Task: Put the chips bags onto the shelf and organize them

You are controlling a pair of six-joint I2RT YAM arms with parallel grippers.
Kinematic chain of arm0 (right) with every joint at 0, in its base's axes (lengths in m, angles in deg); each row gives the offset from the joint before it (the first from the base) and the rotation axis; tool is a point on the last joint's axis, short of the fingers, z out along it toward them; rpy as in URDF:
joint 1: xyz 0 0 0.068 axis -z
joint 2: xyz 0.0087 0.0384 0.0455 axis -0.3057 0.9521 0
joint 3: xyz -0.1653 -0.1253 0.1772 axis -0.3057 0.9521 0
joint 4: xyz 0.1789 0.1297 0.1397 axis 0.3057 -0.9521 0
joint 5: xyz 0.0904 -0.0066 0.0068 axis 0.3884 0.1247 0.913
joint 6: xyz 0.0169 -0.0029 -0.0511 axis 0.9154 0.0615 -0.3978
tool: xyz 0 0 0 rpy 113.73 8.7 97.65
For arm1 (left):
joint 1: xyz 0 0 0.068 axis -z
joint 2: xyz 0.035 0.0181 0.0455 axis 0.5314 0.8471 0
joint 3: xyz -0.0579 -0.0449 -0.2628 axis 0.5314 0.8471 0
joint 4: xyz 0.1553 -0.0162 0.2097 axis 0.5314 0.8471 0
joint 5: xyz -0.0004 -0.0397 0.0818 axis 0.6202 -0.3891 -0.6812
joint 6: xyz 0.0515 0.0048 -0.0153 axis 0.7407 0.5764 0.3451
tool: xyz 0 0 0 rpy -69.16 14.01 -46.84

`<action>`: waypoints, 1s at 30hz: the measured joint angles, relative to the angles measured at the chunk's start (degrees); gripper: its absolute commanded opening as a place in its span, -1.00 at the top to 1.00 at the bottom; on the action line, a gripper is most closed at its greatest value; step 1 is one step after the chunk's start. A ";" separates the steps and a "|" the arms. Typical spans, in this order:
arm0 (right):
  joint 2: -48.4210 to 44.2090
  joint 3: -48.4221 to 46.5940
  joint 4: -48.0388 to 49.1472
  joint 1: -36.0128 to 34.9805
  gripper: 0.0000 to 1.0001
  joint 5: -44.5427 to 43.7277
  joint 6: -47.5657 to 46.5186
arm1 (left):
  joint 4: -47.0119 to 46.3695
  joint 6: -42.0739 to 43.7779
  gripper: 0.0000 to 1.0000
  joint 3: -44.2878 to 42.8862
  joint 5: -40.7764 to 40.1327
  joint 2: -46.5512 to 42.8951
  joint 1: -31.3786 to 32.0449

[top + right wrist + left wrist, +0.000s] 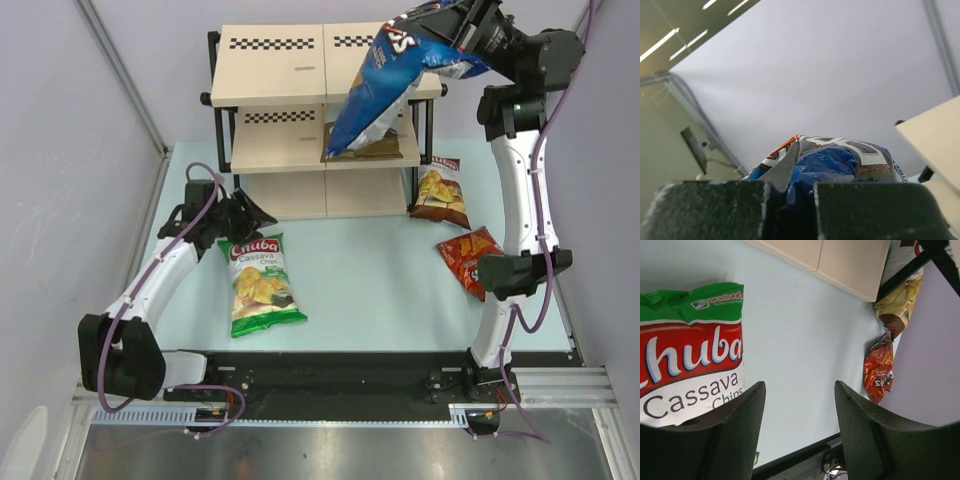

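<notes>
- The large glossy blue Doritos bag hangs pinched by its top edge in the right gripper. Its lower end is over the right half of the black-framed, beige-boarded three-tier shelf.
- We judge this to be the placing step. Next it should be lowered onto a board and let go (without shoving the flat brownish bag beneath).
- The left gripper hovers released at the far end of the green-white Chuba Cassava bag.
- We count five bags and one shelf. One bag is held, one is shelved and three lie on the pale table: the green one, the small dark Chuba bag and the red Doritos bag.
</notes>
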 measured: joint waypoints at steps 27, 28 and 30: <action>-12.35 42.01 -6.49 -0.31 1.00 -37.64 -20.09 | -1.20 0.07 -0.25 -3.04 -0.33 2.71 0.00; -13.46 43.50 -7.06 -0.59 1.00 -38.93 -20.70 | -1.20 0.07 -0.25 -3.06 -0.42 2.78 0.00; -17.14 49.11 -8.76 -1.62 1.00 -44.22 -22.51 | -1.20 0.09 -0.24 -3.23 -0.52 3.15 0.00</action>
